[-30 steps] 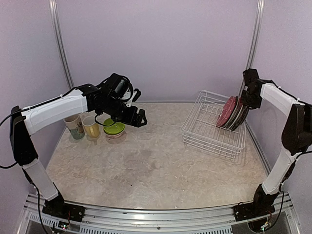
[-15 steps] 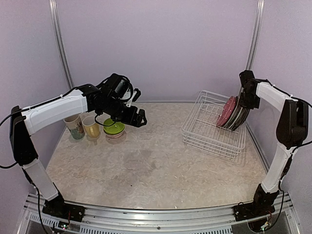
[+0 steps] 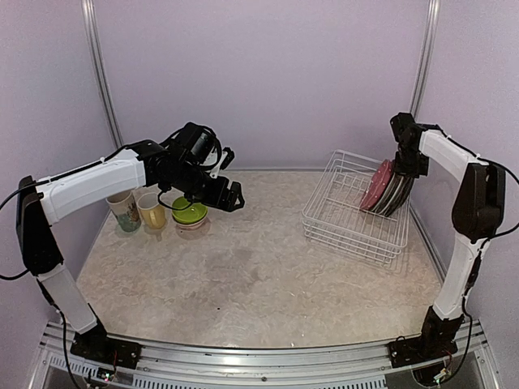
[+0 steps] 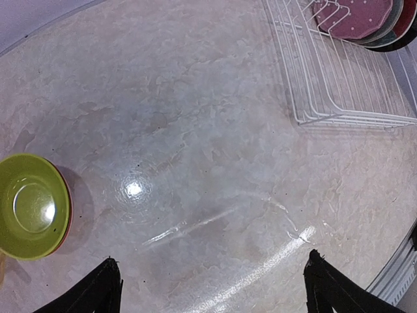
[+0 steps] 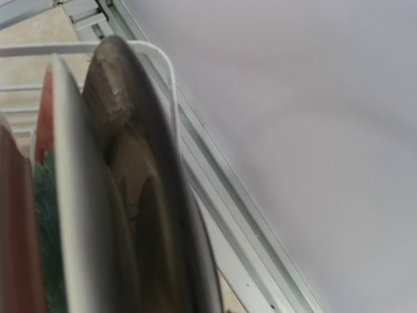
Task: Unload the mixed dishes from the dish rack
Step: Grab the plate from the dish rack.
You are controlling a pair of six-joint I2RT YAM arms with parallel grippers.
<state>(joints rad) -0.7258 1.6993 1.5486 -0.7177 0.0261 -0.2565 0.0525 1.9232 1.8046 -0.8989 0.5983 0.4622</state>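
White wire holds all that you have left. The dish rack (image 3: pixel 354 217) stands at the right rear of the table (image 3: pixel 259 275), and four plates lean upright together at its far right end. The pink dotted plate (image 3: pixel 375 185) faces the open slots, the red-teal flower plate (image 5: pixel 45 189) is behind it, and the dark plate (image 5: pixel 140 195) is last, against the rack's end wire. The rest of the rack looks bare. On the left of the table, well apart from the rack, stand the cream mug with teal-green pattern (image 3: pixel 124 211) and the yellow cup (image 3: pixel 152 211), side by side. The lime-green bowl (image 3: pixel 189 213) is just right of them. A red rim shows under its edge, which I take to be the small white-and-red bowl (image 4: pixel 68 215) nested beneath it. By that count four dishes are out and four plates remain, so you are about halfway. Your left claw (image 3: pixel 231 195) hangs above the table beside the bowls, with its fingers spread wide and nothing between them. Your right claw (image 3: pixel 412 164) is at the top edge of the plate stack, on the dark plate's side. Its wrist camera shows only plate rims and rack wire, with no fingers, so I cannot tell whether it is released or gripping. The dark plate looks like the likely next one out.
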